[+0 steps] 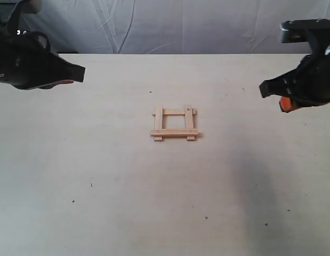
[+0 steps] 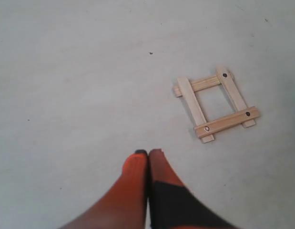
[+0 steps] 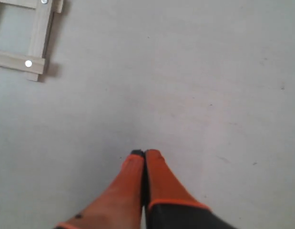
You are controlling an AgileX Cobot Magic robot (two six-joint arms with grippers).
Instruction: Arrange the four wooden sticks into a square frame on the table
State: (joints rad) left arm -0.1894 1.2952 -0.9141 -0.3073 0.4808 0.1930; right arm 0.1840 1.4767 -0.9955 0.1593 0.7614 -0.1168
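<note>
The four wooden sticks lie crossed as a small square frame (image 1: 174, 124) in the middle of the cream table (image 1: 101, 160), their ends sticking out a little. The same frame (image 2: 215, 103) shows whole in the left wrist view, and only one side of it (image 3: 28, 45) in the right wrist view. My left gripper (image 1: 79, 72) hovers far to the frame's left, its orange fingers (image 2: 136, 169) pressed together with nothing between them. Far to the right, my right gripper (image 1: 263, 89) is likewise shut and empty, fingers (image 3: 159, 167) touching.
A wrinkled grey-white cloth (image 1: 170, 26) hangs behind the table's far edge. A few tiny dark specks (image 1: 91, 185) dot the tabletop around the frame.
</note>
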